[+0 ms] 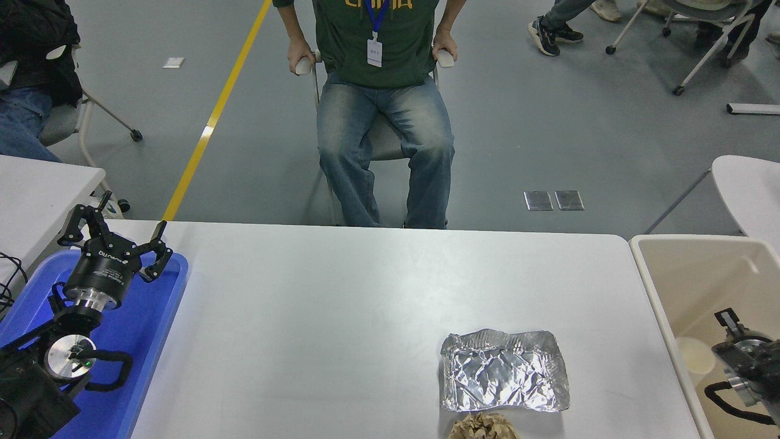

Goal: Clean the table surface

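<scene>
Partly cut-off yellow capital letters on the seated person's green sweatshirt (390,36) cannot be fully read, white lettering on the left end effector (113,241) body is too small to make out, and the person's badge print is left unread.

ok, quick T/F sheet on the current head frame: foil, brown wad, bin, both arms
1. The foil sheet lies flat on the table surface. True.
2. The crumpled brown paper sits inside the beige bin. False: it is on the table, at the near edge below the foil.
3. The left gripper is over the blue tray, open. True.
4. The right arm is holding the foil. False: it is over the bin, apart from the foil.
</scene>
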Controlling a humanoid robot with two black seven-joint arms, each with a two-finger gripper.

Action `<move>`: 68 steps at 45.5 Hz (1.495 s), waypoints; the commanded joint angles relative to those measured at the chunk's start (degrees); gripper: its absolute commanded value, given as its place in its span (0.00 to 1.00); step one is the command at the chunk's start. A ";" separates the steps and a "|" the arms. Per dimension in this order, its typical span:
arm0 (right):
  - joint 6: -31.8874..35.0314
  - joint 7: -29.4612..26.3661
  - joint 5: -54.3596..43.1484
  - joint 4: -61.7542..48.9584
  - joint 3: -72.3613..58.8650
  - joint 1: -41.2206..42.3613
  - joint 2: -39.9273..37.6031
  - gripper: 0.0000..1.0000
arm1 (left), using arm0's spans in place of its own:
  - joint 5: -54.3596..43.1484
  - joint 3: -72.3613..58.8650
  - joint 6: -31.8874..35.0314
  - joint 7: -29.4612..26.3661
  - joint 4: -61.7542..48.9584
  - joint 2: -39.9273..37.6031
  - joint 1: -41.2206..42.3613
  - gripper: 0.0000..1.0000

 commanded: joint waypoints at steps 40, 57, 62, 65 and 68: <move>0.26 1.85 -0.07 54.59 54.73 -7.04 -6.54 1.00 | 0.00 0.00 0.00 0.00 0.00 0.00 0.00 1.00; 0.35 7.64 -0.07 54.59 64.40 -11.88 8.15 1.00 | 0.00 0.00 0.00 0.00 0.00 0.00 0.00 1.00; 0.26 9.85 -0.16 54.41 65.98 -12.14 11.75 1.00 | 0.00 0.00 0.00 0.00 0.00 0.00 0.00 1.00; 0.35 10.64 -0.16 54.24 66.60 -12.14 13.25 1.00 | 0.00 0.00 0.00 0.00 0.00 0.00 0.00 1.00; 0.35 11.86 -0.25 53.80 66.69 -12.14 14.48 1.00 | 0.00 0.00 0.00 0.00 0.00 0.00 0.00 1.00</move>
